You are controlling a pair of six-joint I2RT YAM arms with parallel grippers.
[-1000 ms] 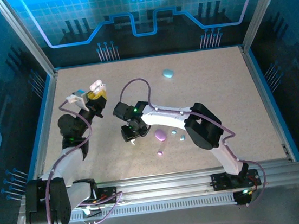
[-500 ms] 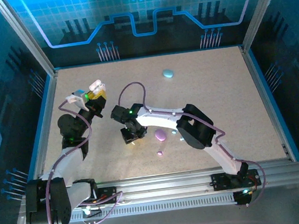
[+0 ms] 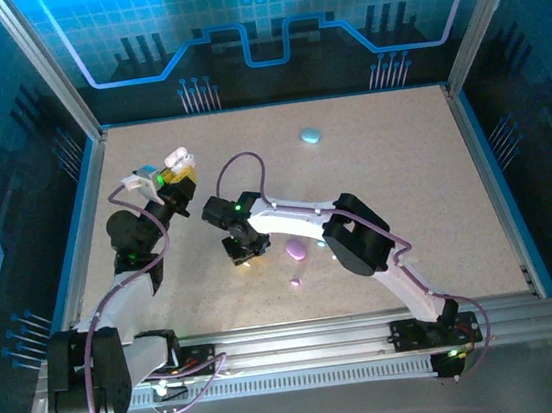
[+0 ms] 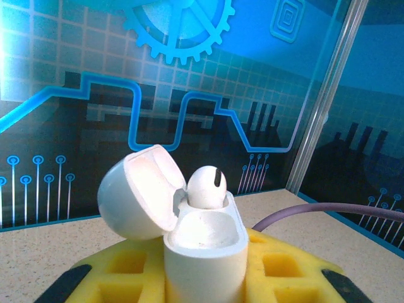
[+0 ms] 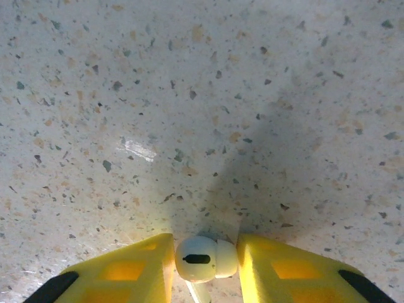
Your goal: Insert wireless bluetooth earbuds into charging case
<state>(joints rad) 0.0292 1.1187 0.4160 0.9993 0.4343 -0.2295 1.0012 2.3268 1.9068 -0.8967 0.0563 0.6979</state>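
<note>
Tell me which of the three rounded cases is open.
The white case held in the left pincer: its lid is swung back, one earbud inside. The purple case and the light blue case lie shut on the table.

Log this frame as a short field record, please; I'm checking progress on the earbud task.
left pincer: shut on white case, lid open
white case: one seated bud; near slot looks empty
right pincer: down at table, pads against both sides of loose bud
also on table: purple case, purple bud, blue case
</note>
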